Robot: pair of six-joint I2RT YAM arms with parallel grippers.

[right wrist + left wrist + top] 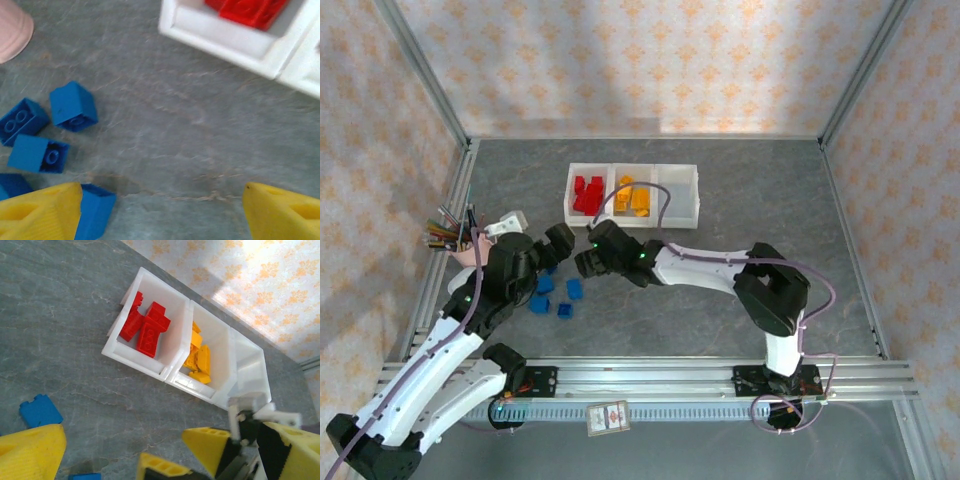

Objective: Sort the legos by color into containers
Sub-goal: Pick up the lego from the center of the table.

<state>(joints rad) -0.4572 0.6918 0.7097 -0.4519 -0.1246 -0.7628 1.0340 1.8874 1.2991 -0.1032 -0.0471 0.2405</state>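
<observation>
Item 1: the row of three joined translucent white plastic bins [680, 211] stands at the far middle of the grey stone-patterned table [760, 190]. The left compartment holds the red plastic bricks [586, 193]; the middle one holds the orange-yellow plastic bricks [633, 196].

Item 2: the blue plastic bricks [556, 296] lie loose on the table, near and left of the bins and well apart from them.

Item 3: the right gripper [161, 202] hangs low over the table by the blue bricks. Its jaws are spread wide with bare table between them. One blue brick [95, 211] lies just against the inner side of one yellow finger [42, 212], not clamped.

Item 4: the left gripper [560, 243] is above the blue bricks, jaws fully apart, holding nothing.

Item 5: a pink cup of coloured pens [460, 245] stands at the left edge.
</observation>
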